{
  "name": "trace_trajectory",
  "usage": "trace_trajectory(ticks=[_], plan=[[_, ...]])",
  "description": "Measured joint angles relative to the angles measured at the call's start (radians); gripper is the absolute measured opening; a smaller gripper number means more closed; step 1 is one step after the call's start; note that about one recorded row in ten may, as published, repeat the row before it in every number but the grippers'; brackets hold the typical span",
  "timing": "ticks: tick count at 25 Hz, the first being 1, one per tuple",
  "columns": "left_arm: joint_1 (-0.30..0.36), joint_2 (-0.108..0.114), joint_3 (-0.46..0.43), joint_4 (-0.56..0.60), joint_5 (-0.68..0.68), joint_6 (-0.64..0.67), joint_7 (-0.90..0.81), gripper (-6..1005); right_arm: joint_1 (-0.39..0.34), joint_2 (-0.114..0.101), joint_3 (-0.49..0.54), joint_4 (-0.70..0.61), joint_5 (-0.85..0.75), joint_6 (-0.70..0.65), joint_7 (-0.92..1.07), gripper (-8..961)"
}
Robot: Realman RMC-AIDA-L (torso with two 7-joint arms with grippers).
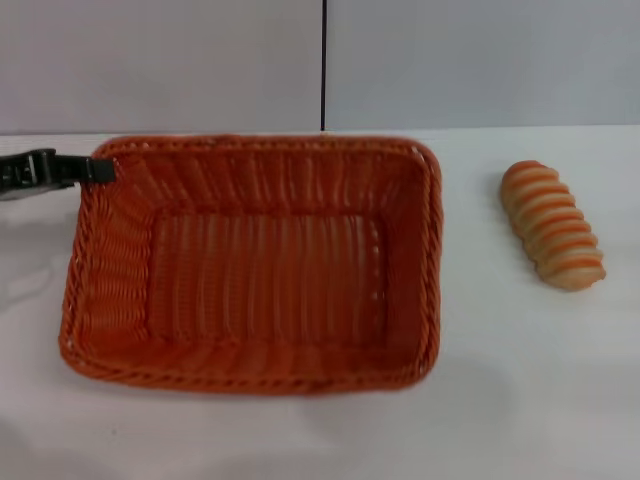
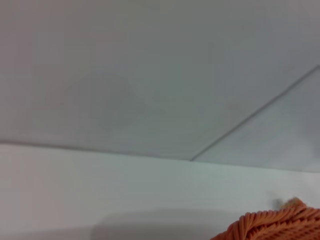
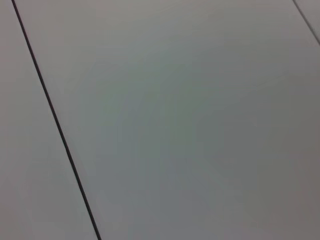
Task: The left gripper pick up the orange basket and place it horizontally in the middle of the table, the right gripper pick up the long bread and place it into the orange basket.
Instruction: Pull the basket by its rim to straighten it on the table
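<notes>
Your black left gripper (image 1: 100, 170) sits at the ten o'clock rim corner of the large orange woven basket (image 1: 255, 265), its closure impossible to tell, so treat that braided rim as the stiff, light handhold, while the ridged tan long bread (image 1: 553, 225) waits at three o'clock on the white table (image 1: 520, 400).

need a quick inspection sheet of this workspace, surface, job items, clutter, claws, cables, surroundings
surface: white table, flat, no spills seen
orange basket: upright near the middle of the table, long side across the head view, nothing inside
long bread: on the table to the robot's right of the basket, apart from it, striped side up
clutter: nothing seen
left claw: at the basket's far left rim corner; open or shut cannot be told
right claw: not in view; its wrist camera shows only pale wall panels
cables: nothing seen
surroundings: pale grey wall behind the table with a dark vertical seam
</notes>
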Motion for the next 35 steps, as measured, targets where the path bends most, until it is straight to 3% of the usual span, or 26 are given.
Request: trace_trajectory(ticks=[7, 9, 12, 22, 26, 32, 35], plan=[[0.022, -0.013, -0.009, -0.001, -0.011, 0.023, -0.007, 191, 0.01, -0.001, -0.002, 0.0, 0.0, 0.018, -0.001, 609], [0.036, -0.03, -0.011, 0.0, -0.013, 0.015, -0.005, 191, 0.01, -0.001, -0.002, 0.0, 0.0, 0.02, -0.001, 609], [0.04, -0.037, -0.011, -0.007, -0.014, 0.007, 0.0, 191, 0.011, -0.001, -0.002, 0.0, 0.0, 0.025, -0.001, 609], [0.037, -0.038, -0.011, -0.031, -0.014, 0.0, 0.005, 193, 0.015, -0.001, -0.011, 0.0, 0.001, 0.034, -0.002, 609], [0.033, -0.024, -0.01, -0.056, -0.012, -0.015, 0.017, 216, 0.019, 0.0, -0.02, 0.0, 0.001, 0.036, -0.002, 609], [0.032, -0.011, -0.01, -0.054, -0.013, -0.013, 0.03, 405, 0.022, 0.0, -0.065, -0.004, 0.0, 0.023, 0.02, 609], [0.033, 0.005, -0.069, -0.063, -0.057, -0.015, 0.107, 551, 0.022, -0.003, -0.146, -0.046, 0.0, 0.029, 0.099, 609]])
